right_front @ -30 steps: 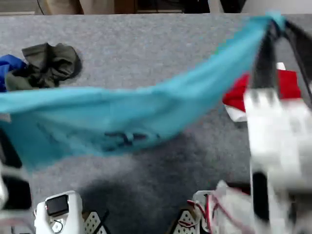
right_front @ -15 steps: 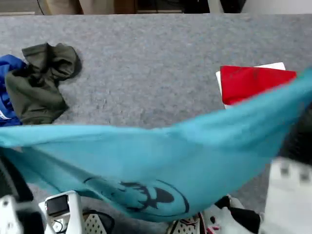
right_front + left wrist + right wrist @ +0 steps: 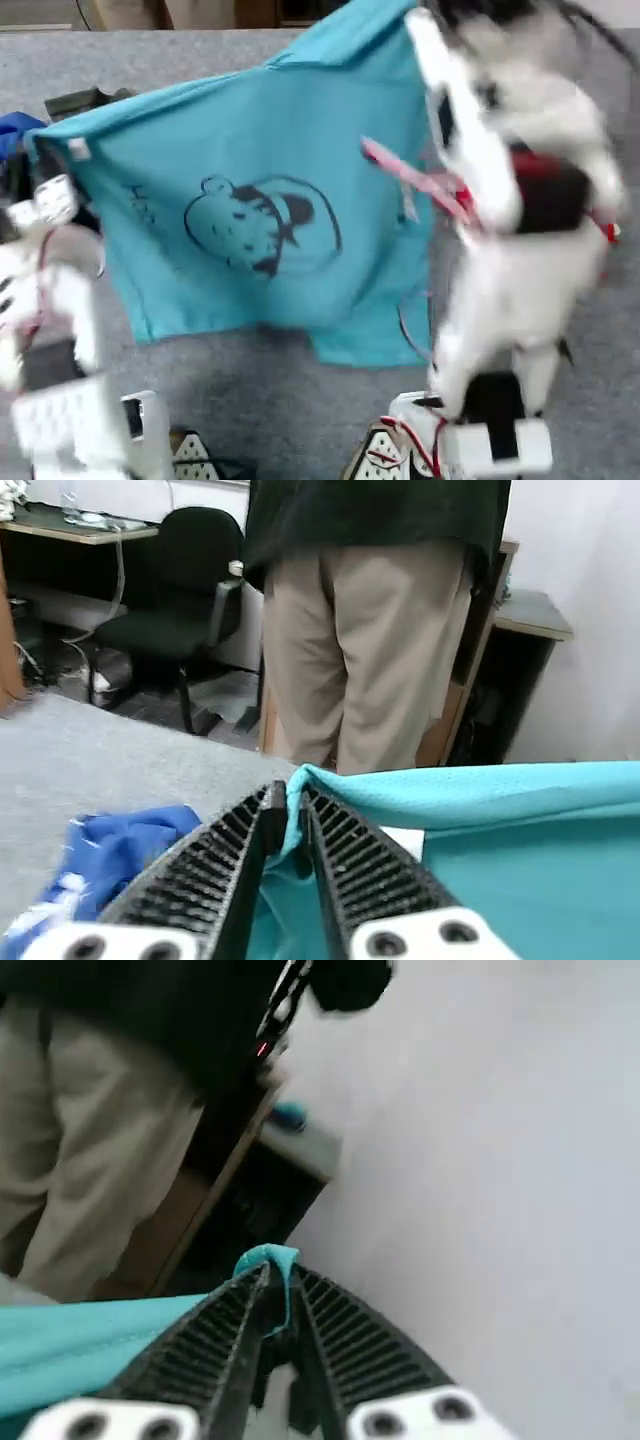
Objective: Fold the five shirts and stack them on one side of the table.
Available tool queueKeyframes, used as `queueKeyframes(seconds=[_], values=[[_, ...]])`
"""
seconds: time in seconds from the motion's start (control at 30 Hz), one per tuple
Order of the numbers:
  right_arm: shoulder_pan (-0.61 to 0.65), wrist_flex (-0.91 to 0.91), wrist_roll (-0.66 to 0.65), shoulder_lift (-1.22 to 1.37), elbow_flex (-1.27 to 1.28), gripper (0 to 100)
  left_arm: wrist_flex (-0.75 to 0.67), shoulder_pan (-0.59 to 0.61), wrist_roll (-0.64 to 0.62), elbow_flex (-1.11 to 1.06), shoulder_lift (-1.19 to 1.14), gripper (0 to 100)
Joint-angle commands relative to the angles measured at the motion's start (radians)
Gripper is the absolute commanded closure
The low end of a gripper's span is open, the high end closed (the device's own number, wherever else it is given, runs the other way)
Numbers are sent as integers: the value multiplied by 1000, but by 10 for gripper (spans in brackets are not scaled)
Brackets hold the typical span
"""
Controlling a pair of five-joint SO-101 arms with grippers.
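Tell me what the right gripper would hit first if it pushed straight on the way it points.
The way looks free nearby. The right gripper, shut on the teal shirt, points into the room toward a dark cabinet by the white wall; depth unclear.

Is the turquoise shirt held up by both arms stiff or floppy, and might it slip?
Likely floppy: the shirt hangs loose, with an uneven hem. Probably light, since a small pinch of cloth in the left end effector and the right end effector carries it. It may slip, as each grips little fabric.
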State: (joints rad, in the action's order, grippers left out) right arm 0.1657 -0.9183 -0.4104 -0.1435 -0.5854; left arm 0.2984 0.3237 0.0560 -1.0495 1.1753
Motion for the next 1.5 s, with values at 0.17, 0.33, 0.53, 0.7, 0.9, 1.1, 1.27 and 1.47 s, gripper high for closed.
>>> queueKeyframes(seconds=[0.17, 0.33, 0.53, 0.7, 0.9, 1.1, 1.27, 1.47], values=[[33, 336, -2, 292, 113, 996, -494, -77, 6, 40, -522, 980], [30, 333, -2, 441, 50, 996, -494, -64, 6, 354, -891, 980], [31, 236, -2, 555, -65, 996, -439, -35, 6, 623, -1168, 980], [2, -35, -8, 578, -159, 996, -172, -38, 12, 655, -1155, 981], [-21, -476, -118, 582, -340, 996, 190, -72, 14, 537, -957, 981], [13, -822, -176, 578, -401, 996, 368, -114, 15, 325, -696, 981], [-13, -870, -143, 509, -219, 996, 275, -75, 15, 126, -607, 981], [-16, -815, -157, 269, 194, 996, 275, -9, 106, 29, -607, 981]])
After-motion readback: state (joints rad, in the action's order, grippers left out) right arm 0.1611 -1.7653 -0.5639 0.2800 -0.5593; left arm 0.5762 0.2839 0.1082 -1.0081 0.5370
